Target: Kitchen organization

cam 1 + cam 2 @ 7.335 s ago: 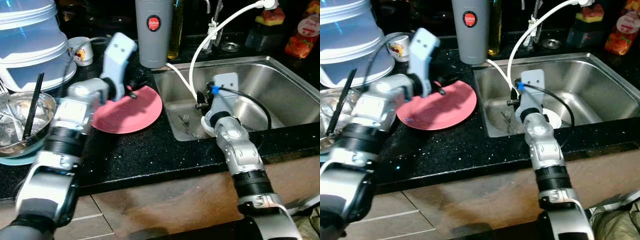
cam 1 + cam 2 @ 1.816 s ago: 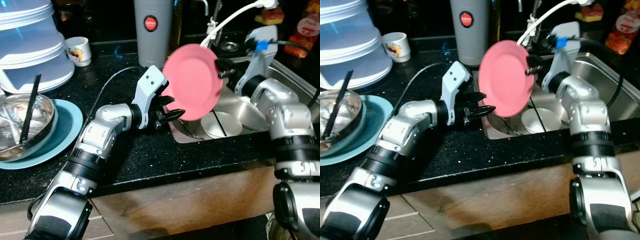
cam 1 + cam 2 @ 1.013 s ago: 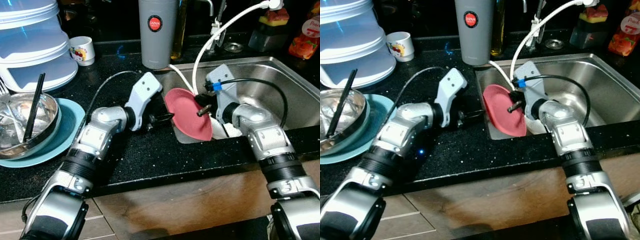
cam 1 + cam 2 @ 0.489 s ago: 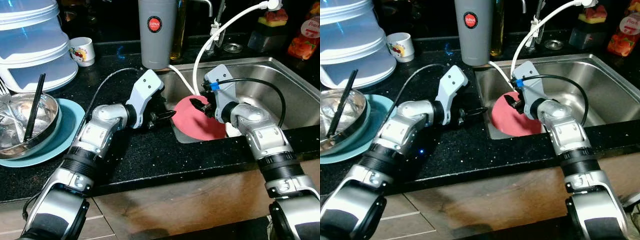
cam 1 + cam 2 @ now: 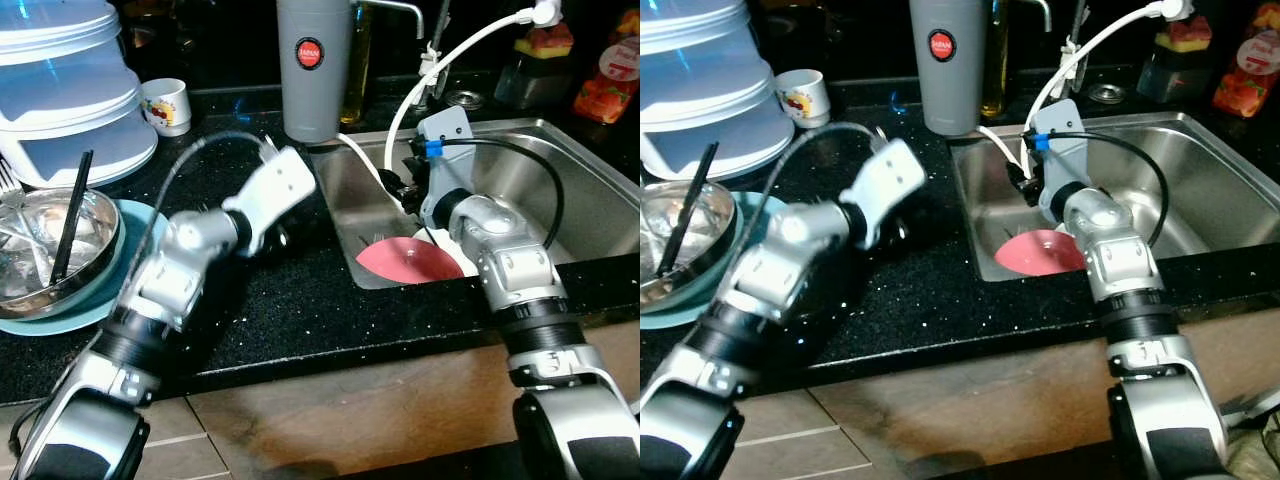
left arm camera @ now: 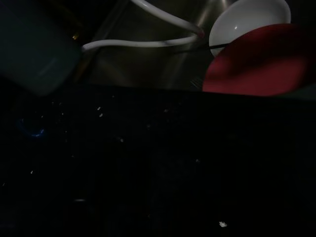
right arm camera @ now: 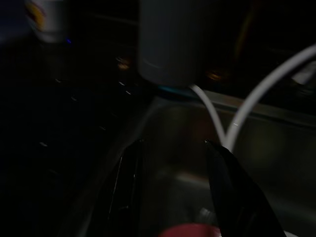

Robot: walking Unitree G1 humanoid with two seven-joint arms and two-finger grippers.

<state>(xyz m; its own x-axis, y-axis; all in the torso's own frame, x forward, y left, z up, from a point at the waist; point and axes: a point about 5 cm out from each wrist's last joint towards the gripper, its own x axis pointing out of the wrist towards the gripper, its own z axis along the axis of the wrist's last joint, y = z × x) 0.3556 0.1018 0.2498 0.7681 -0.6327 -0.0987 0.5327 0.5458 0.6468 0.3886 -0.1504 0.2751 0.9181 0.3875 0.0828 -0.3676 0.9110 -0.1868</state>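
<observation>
Red plate [image 5: 410,262] lies tilted in the sink [image 5: 560,170] at its front left corner, partly over a white bowl [image 6: 249,17]. Right gripper [image 7: 173,187] above it, fingers spread, empty; lift straight up clear of the hose [image 5: 400,105]. Left gripper [image 5: 285,235] blurred over the desk [image 5: 300,300], can't tell its state

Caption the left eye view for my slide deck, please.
Pink plate lies in the steel sink; right end effector hovers open above it.

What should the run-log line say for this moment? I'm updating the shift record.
pink plate: lying in sink | right gripper: open, above plate | left gripper: over black counter, blurred
</observation>
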